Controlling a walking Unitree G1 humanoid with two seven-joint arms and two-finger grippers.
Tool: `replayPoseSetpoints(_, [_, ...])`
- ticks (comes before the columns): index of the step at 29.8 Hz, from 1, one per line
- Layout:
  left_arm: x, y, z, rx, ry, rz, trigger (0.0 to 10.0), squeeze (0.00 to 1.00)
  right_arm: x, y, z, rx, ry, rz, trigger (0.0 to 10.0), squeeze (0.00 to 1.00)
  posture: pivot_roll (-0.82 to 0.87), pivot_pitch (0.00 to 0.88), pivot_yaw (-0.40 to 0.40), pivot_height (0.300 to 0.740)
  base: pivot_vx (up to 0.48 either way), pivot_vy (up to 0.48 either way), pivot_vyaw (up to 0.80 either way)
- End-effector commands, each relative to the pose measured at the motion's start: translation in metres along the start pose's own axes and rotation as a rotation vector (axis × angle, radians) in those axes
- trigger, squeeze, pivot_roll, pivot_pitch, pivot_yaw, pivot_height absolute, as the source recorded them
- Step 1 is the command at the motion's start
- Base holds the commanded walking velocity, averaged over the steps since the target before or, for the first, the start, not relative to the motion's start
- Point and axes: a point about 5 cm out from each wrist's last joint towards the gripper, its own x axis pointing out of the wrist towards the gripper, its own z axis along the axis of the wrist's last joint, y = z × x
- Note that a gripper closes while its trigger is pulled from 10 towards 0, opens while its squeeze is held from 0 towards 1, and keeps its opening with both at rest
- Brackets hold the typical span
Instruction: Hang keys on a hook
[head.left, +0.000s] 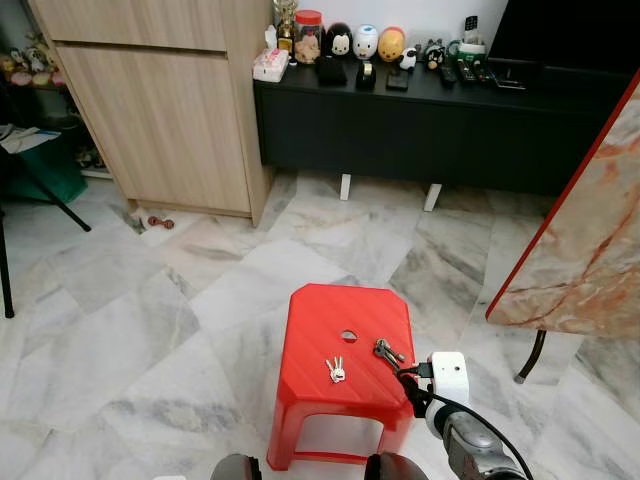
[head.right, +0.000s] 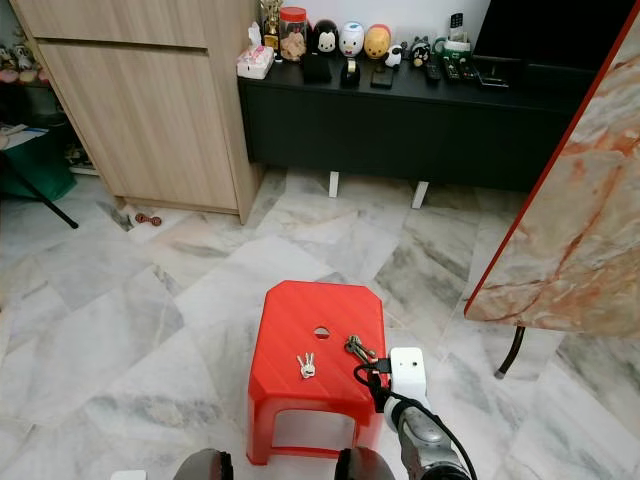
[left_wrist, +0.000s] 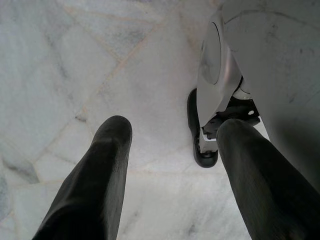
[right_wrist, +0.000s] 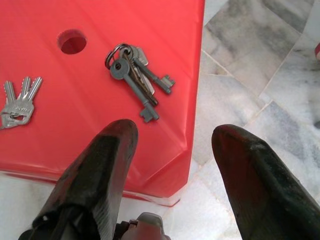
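Nearest the head camera, the right end effector (right_wrist: 170, 150) is seen at the right edge of a red plastic stool (head.left: 320, 330), its two black fingers (right_wrist: 100, 170) spread wide and holding nothing. Just beyond them a ring of dark old-style keys (right_wrist: 137, 80) lies flat on the stool top (beside its round centre hole). A second bunch of small silver keys (head.left: 336, 370) lies nearby, apart from the first. The left end effector (left_wrist: 170, 165) is held over the marble floor (left_wrist: 60, 60), fingers likewise spread.

One red stool (head.left: 345, 345); two bunches of keys on it, a dark bunch (right_wrist: 137, 80) and a shiny bunch (right_wrist: 19, 102).
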Motion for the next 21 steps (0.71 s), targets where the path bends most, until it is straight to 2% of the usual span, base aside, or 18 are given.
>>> replayPoseSetpoints(1, [-0.0017, -0.0028, -0.008, -0.015, 0.029, -0.011, 10.0, 0.0, -0.0009, -0.0014, -0.0027, 0.001, 0.009, -0.002, 10.0, 0.0, 0.07, 0.087, -0.088, 0.637, 0.0, 0.266, 0.0])
replayPoseSetpoints(13, [-0.0015, -0.0019, -0.0071, -0.01, 0.025, -0.008, 10.0, 0.0, -0.0017, 0.0002, -0.0062, 0.013, 0.015, -0.001, 10.0, 0.0, 0.07, 0.085, -0.084, 0.637, 0.0, 0.404, 0.0])
replayPoseSetpoints(21, [-0.0015, -0.0013, -0.0067, 0.003, 0.023, -0.011, 10.0, 0.0, -0.0013, 0.0005, -0.0051, 0.016, 0.012, -0.001, 10.0, 0.0, 0.07, 0.088, -0.082, 0.637, 0.0, 0.0, 0.0])
